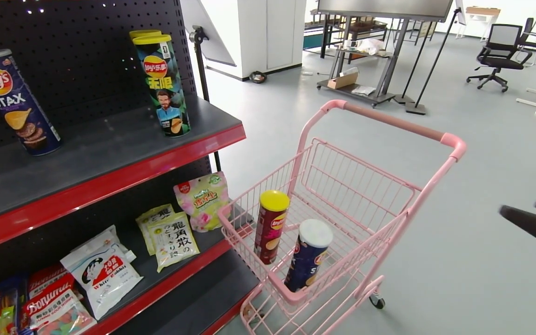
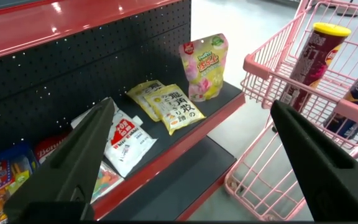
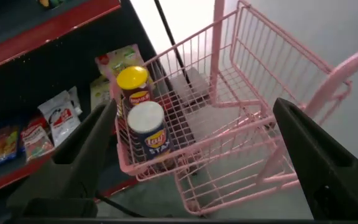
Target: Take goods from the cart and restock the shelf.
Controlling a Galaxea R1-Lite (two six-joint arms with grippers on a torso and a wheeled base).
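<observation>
Pink wire makes the cart [image 1: 389, 120], which stands on the grey floor [image 1: 458, 279] just beside the end of the shelf [image 1: 100, 149], its front corner near the lower board. Two of the goods stand upright in its basket, close together at the corner nearest the shelf: a red can [image 1: 271, 228] with a yellow lid and a dark blue can [image 1: 309, 256] with a white lid. The blue one is nearer to the robot. I cannot tell if the two really touch.

The top board of the shelf has a red front edge and a black pegboard [image 1: 86, 46] behind it. On it a blue can [image 1: 16, 102] stands at the left and a green can [image 1: 163, 83] with a yellow lid stands near the right end, well apart from it. Behind the green one, one more yellow lid [image 1: 144, 33] is seen. On the lower board a pink-green pouch [image 1: 203, 200] stands at the end near the cart. Beside it lie yellow packets [image 1: 172, 239], a white bag [image 1: 103, 272] and red bags [image 1: 51, 298].

The right claw [image 1: 520, 207] hangs to the right of the cart, well apart from it, with fingers wide and holding nothing. Its own camera looks down on both cans in the cart. The left claw [image 2: 191, 109] is also spread wide and empty. It faces the lower board, with the cart's corner to one side.
</observation>
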